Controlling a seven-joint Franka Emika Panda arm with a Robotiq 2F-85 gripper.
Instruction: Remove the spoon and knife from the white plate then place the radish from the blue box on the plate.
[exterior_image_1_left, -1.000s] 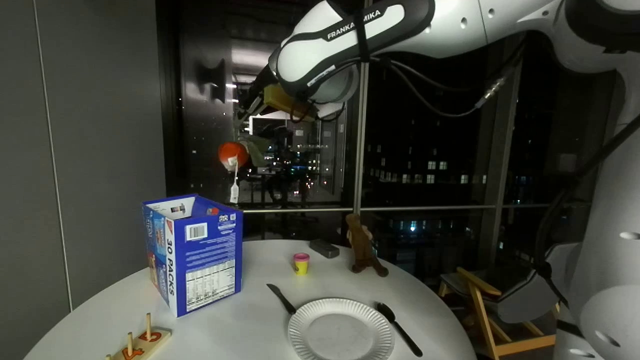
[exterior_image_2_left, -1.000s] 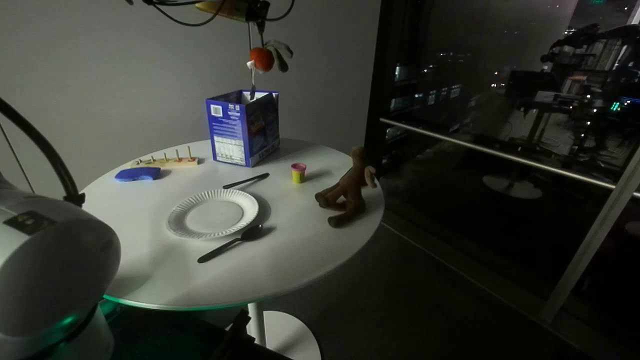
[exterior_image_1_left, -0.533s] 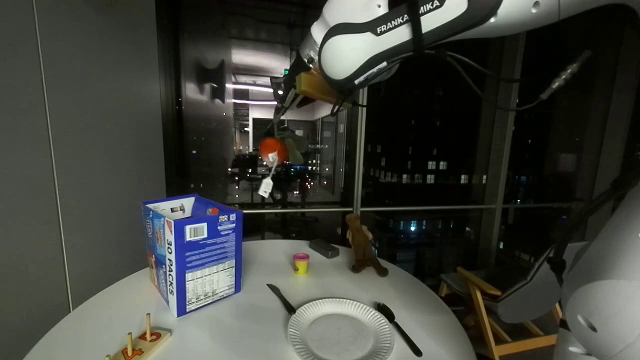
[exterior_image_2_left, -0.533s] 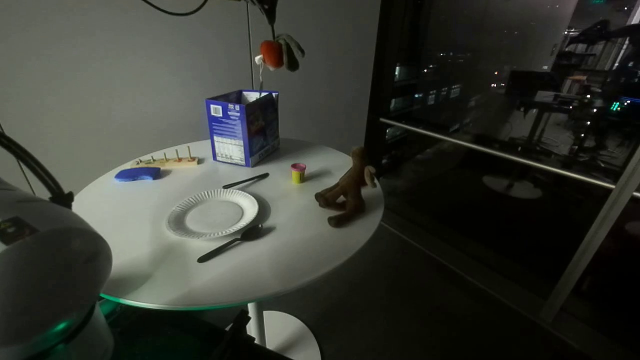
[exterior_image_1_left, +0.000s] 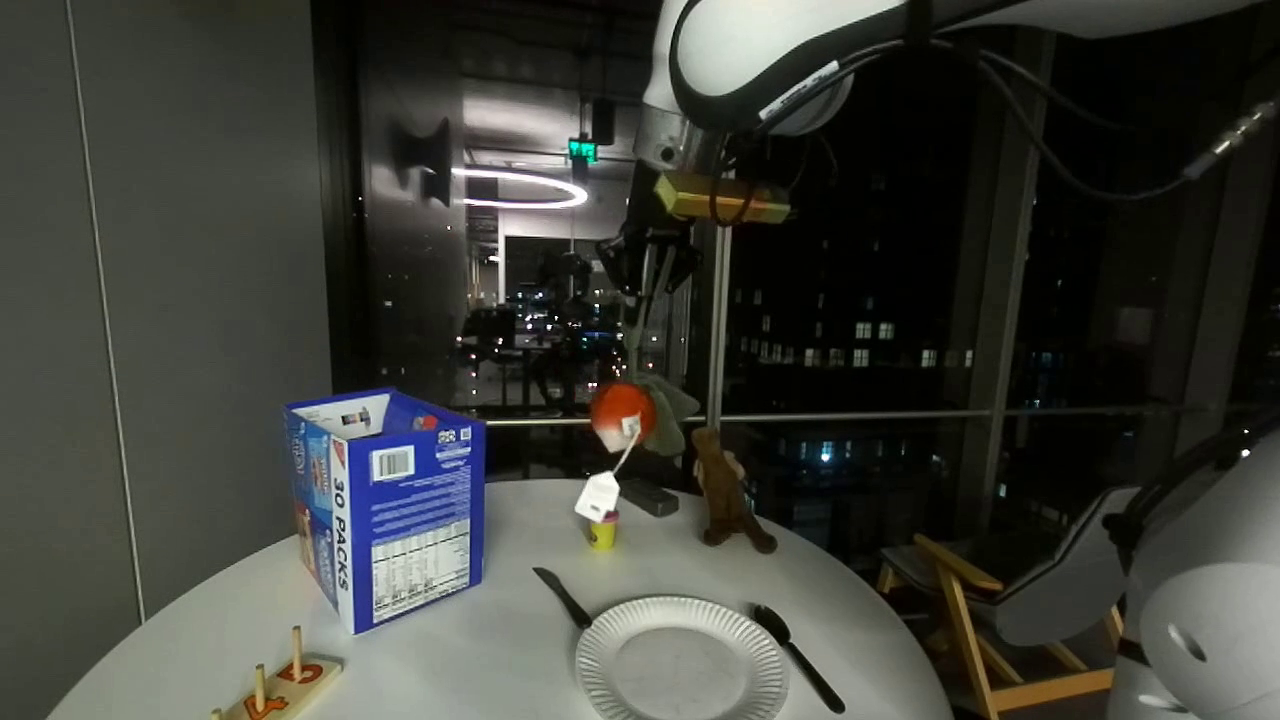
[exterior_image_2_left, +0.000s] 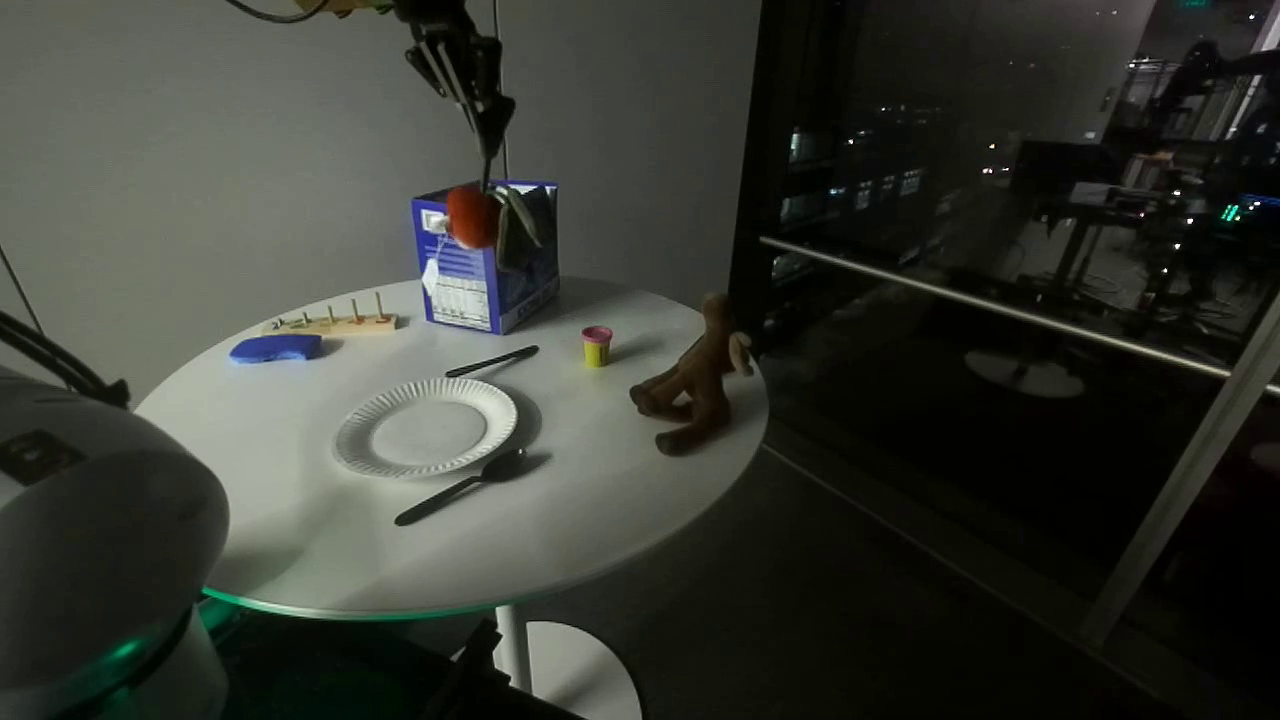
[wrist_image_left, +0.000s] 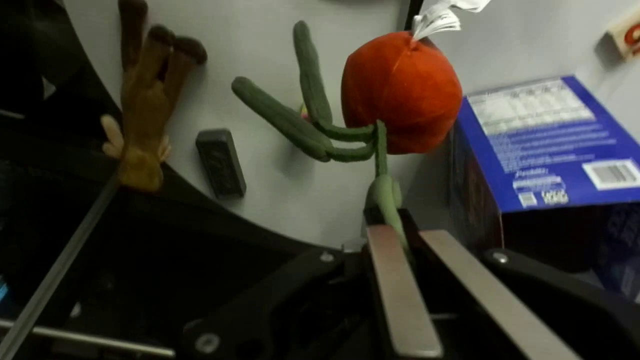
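Wrist view: hand (wrist_image_left: 389, 215) pinched on a leaf of radish (wrist_image_left: 402, 92), which dangles approx. straight below. In both exterior views white plate (exterior_image_2_left: 425, 430) lies lower & twd robot shoulder (exterior_image_2_left: 110, 540); radish looks short of it, so prob. shift that way b4 lowering.

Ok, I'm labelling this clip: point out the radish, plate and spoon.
Radish (wrist_image_left: 402, 94), in the wrist view: its red body.
Plate (exterior_image_2_left: 428, 432), in an exterior view: its flat middle.
Spoon (exterior_image_1_left: 802, 662), in an exterior view: its handle.
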